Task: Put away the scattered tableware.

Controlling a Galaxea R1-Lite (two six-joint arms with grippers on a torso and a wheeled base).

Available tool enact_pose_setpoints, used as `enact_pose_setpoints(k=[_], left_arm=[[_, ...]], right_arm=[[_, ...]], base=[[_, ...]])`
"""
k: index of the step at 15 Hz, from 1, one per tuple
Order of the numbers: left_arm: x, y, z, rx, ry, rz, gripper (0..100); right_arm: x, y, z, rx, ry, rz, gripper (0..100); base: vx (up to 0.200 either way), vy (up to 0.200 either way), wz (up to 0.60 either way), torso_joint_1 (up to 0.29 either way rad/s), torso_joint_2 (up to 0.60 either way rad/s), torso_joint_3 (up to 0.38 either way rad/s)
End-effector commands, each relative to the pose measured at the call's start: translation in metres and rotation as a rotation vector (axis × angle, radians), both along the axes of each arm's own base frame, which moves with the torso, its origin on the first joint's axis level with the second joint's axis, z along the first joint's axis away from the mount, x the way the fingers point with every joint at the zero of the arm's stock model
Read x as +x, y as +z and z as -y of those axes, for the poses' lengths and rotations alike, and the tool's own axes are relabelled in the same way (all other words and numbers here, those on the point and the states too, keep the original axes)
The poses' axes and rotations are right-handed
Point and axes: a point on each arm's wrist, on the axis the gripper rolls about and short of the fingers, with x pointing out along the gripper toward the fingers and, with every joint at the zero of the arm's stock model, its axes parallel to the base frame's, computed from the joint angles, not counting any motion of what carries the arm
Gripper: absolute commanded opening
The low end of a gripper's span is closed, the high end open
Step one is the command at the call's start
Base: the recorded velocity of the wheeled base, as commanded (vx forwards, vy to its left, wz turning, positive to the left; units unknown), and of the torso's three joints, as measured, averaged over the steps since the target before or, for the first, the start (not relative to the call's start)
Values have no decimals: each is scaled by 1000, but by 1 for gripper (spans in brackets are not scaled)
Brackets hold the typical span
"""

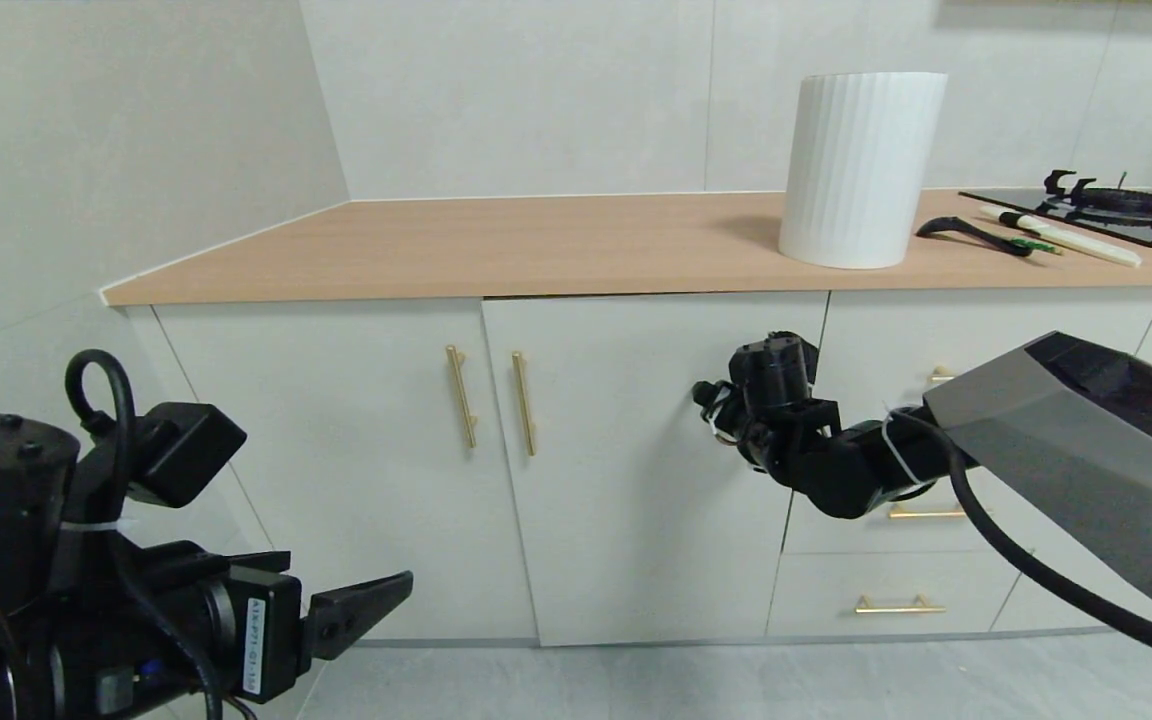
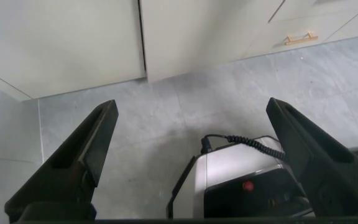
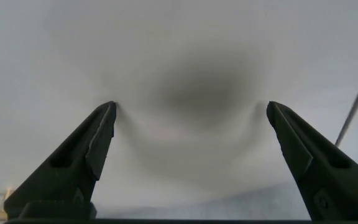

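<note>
Black spoon (image 1: 968, 231) and cream utensil (image 1: 1096, 245) lie beside ribbed white holder (image 1: 861, 165); left gripper (image 2: 191, 107), right gripper (image 3: 191, 107) spread wide.

pale tiled walls (image 1: 496, 90) are seen meeting in a corner behind a wood-topped counter (image 1: 536, 245). below it, off-white cabinet doors (image 1: 336, 470) are fitted with two upright brass handles (image 1: 461, 395), set side by side across the door gap. to the right, drawers (image 1: 836, 590) with horizontal brass pulls are stacked. a black gas hob (image 1: 1126, 205) is set into the counter at its far right end. the floor (image 1: 736, 680) is laid with grey stone-look tiles. soft, even light is noted, with faint shadows.
</note>
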Motion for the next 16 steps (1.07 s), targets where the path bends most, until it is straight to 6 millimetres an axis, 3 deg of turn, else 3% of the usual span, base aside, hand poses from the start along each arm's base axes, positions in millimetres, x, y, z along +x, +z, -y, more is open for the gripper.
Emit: enact_pose_setpoints(k=[1,6,8,11,14,16], left_arm=[[0,0,0,1,0,-2,100],[1,-1,1,4,0,-5,100],[1,-1,1,2,0,-3,100],[0,0,0,0,1,0,100],[-4,3,-4,-8,3,21,100],[-15,15,-13,-28,25,115,100]], right_arm=[[5,-7,1,-7,-12,-6,100],[4,-2,5,-5,-18,1,100],[-10,12,7,-8,3,3,100],[-51,45,17,-38,93,12,100],[-132,121,56,-72,306,140,100],[-186,141,84,-191,337,216,100]], base=[[0,0,0,0,0,0],[0,0,0,0,0,0],[0,0,0,0,0,0],[0,0,0,0,0,0],[0,0,0,0,0,0],[0,0,0,0,0,0]])
